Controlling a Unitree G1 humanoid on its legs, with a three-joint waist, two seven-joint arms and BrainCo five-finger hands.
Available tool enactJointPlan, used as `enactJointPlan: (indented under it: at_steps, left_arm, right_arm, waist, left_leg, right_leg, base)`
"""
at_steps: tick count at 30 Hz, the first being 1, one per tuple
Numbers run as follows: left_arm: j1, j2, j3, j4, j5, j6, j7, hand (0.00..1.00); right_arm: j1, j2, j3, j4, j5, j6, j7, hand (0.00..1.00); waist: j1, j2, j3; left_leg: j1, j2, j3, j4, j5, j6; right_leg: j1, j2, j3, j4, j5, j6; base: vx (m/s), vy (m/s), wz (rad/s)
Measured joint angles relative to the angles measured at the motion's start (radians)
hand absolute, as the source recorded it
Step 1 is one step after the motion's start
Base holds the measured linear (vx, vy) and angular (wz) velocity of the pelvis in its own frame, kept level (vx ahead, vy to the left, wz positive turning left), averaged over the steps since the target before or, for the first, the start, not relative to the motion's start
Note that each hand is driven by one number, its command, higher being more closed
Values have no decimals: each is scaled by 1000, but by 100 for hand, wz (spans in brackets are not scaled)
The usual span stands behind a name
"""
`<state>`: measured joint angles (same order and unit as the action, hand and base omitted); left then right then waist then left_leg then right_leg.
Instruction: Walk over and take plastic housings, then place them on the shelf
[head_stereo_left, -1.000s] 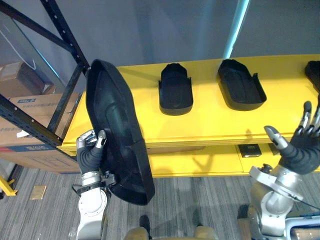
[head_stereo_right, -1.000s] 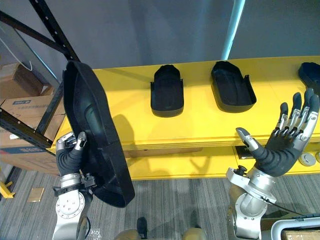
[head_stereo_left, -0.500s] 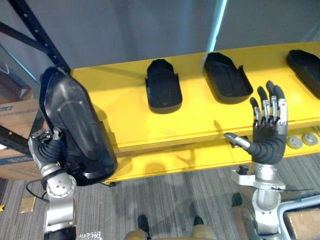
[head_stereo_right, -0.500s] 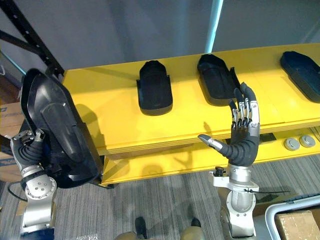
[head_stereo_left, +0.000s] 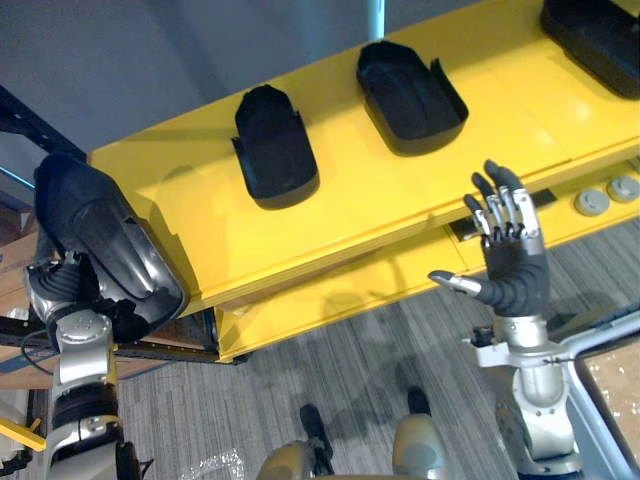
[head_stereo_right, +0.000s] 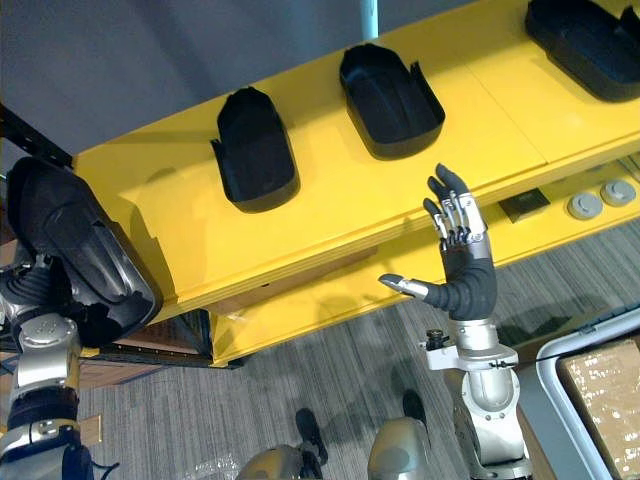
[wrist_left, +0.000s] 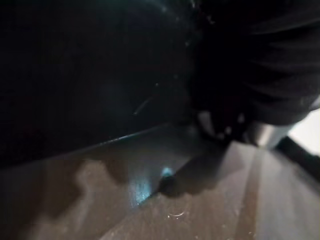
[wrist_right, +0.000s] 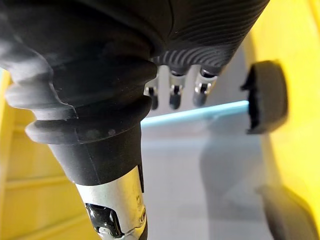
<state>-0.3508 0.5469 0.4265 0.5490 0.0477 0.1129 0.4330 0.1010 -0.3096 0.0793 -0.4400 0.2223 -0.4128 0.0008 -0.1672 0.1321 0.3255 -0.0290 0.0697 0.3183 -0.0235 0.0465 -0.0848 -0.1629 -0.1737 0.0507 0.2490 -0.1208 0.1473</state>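
- The left hand (head_stereo_left: 58, 288) has its fingers clamped on the rim of a large black housing (head_stereo_left: 100, 240). It holds the housing tilted, over the left end of the yellow shelf (head_stereo_left: 380, 185).
- The right hand (head_stereo_left: 512, 278) is raised in front of the shelf's front edge. Its fingers are straight and spread, the thumb is out, and it is empty.
- Three black pieces lie well apart on top of the shelf: the left housing (head_stereo_left: 272, 150), the middle housing (head_stereo_left: 410, 92) and the right housing (head_stereo_left: 598, 35).
- Two grey discs (head_stereo_left: 600, 195) sit on the shelf's lower level, toward its right end.
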Motion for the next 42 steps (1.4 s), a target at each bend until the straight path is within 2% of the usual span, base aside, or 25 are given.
enactJointPlan:
  at_steps: [4,5,9,14,18,20,24,25,26,31,33,35,36,37,39,40,41,42]
  left_arm:
    - [-6,51,1,36,2,15,-45,100]
    - [-10,73,1,36,5,33,-82,100]
    - [-39,87,1,35,16,66,-161,100]
    - [-43,98,3,35,40,71,-218,100]
    - [-43,110,7,35,40,70,-245,100]
    - [-44,114,29,35,40,72,-260,100]
    - [-43,114,32,38,39,94,-256,100]
    - [-43,114,32,43,39,100,-248,0]
    - [-43,114,32,44,39,105,-242,0]
    - [-51,114,42,44,35,114,-170,0]
    - [-66,115,53,44,27,113,-121,0]
    - [-84,115,67,44,-26,104,-34,0]
    - [-89,117,70,44,-49,80,26,0]
    - [-94,117,70,44,-51,64,54,0]
    - [-134,133,70,45,-85,-18,197,0]
    - [-149,144,70,45,-92,-44,232,0]
    - [-182,173,69,34,-102,-99,289,0]
    - [-198,183,68,20,-108,-124,311,0]
  right_arm:
    - [-26,-9,25,-9,0,20,-2,0]
    - [-32,-14,31,-11,0,22,-1,0]
    - [-35,-29,43,-25,0,26,-9,0]
    - [-34,-31,38,-76,1,20,-40,0]
    - [-32,-31,38,-94,4,17,-39,0]
    - [-32,-31,37,-111,17,15,-31,0]
    - [-27,-31,38,-112,21,14,-24,0]
    - [-27,-31,38,-112,21,14,-23,0]
    - [-27,-32,38,-114,21,14,-23,0]
    - [-24,-32,38,-126,21,-3,-25,0]
    - [-20,-32,38,-129,21,-4,-31,0]
    - [-15,-31,41,-131,20,-5,-48,0]
    - [-12,-31,41,-131,20,-5,-54,0]
    - [-8,-32,40,-131,20,-6,-59,0]
    - [0,-32,43,-130,21,-15,-66,0]
    - [1,-31,43,-129,21,-20,-66,0]
    - [6,-31,43,-123,22,-30,-65,0]
    - [9,-31,43,-117,22,-38,-64,0]
  waist:
    - [-8,-6,46]
    - [-11,1,64]
    - [-11,11,75]
    - [-13,12,76]
    - [-12,13,81]
    - [-13,13,111]
    - [-11,11,126]
    - [-10,11,127]
    - [-10,11,127]
    - [-9,10,128]
    - [-10,10,127]
    - [-7,7,129]
    - [-7,5,130]
    - [-8,4,130]
    - [-11,0,128]
    - [-12,-3,129]
    - [-14,-9,127]
    - [-15,-12,127]
  left_leg:
    - [-9,-3,21,31,-8,12]
    - [-13,-3,23,32,-8,12]
    - [-31,-2,30,36,-8,12]
    - [-52,-3,52,50,-13,17]
    - [-64,2,54,75,-26,16]
    - [-69,8,55,103,-38,12]
    - [-79,14,54,117,-43,10]
    - [-84,18,54,131,-52,8]
    - [-88,20,54,142,-58,8]
    - [-99,25,51,160,-66,8]
    - [-110,30,49,174,-72,6]
    - [-112,38,49,175,-72,5]
    - [-112,44,50,175,-73,4]
    - [-111,45,49,175,-73,4]
    - [-110,45,50,174,-73,5]
    - [-110,45,50,174,-73,5]
    - [-108,44,50,174,-73,5]
    - [-103,45,50,174,-73,5]
  right_leg:
    - [-47,-2,38,73,-27,-1]
    - [-58,-1,41,85,-31,-2]
    - [-91,0,51,117,-39,-2]
    - [-137,-4,70,160,-56,-1]
    - [-151,-4,71,187,-67,-4]
    - [-150,-3,71,198,-70,-5]
    - [-154,-1,67,204,-70,-5]
    - [-154,0,67,206,-70,-5]
    - [-154,0,67,208,-70,-5]
    - [-152,0,63,210,-69,-5]
    - [-152,3,60,207,-67,-3]
    - [-147,11,59,192,-54,2]
    - [-141,16,59,176,-45,3]
    - [-137,17,58,170,-42,3]
    - [-131,18,59,155,-33,5]
    - [-130,18,59,153,-31,5]
    - [-127,18,59,147,-28,5]
    - [-119,19,59,142,-25,5]
  base:
    - [-8,-24,-15]
    - [-30,-35,-11]
    - [-1,-19,-3]
    - [1,-20,-7]
    - [2,-8,0]
    - [-10,-21,-4]
    - [-2,-8,2]
    - [0,0,0]
    - [0,0,0]
    - [5,-1,1]
    - [9,-12,5]
    - [5,-8,-4]
    - [12,-10,-7]
    - [11,0,-3]
    - [0,0,0]
    - [-3,4,-5]
    - [0,0,0]
    - [4,3,-5]
